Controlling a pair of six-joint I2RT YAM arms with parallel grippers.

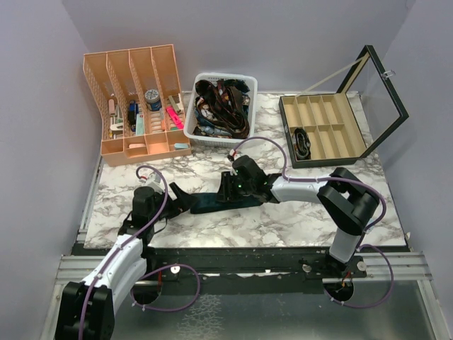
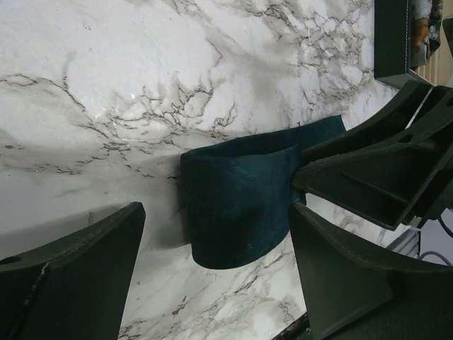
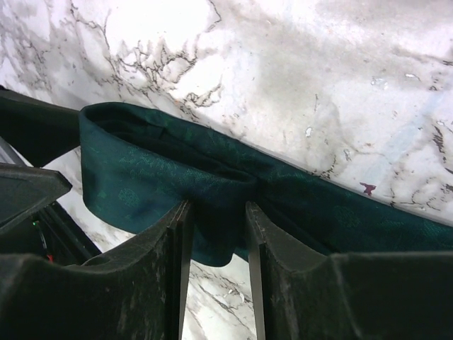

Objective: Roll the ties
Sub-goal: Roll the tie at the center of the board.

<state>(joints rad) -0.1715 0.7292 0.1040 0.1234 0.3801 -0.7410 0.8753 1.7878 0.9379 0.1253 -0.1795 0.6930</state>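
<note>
One of the ties (image 1: 205,203), dark teal, lies across the middle of the marble table (image 1: 297,212). My right gripper (image 1: 228,190) reaches in from the right with its fingers part open about it. In the right wrist view the cloth (image 3: 141,170) bunches into a fold between the two fingers of the right gripper (image 3: 216,209). A folded-over end of the tie (image 2: 233,198) curls up in the left wrist view. My left gripper (image 2: 216,219) straddles that end with its jaws wide apart, touching nothing. From above, the left gripper (image 1: 177,198) sits at the tie's left end.
A white basket (image 1: 223,75) heaped with more ties stands at the back centre. Left of it is an orange desk organiser (image 1: 138,149). At the back right, a compartment box (image 1: 322,131) with its lid up holds a dark roll (image 1: 302,142). Purple cables loop over both arms.
</note>
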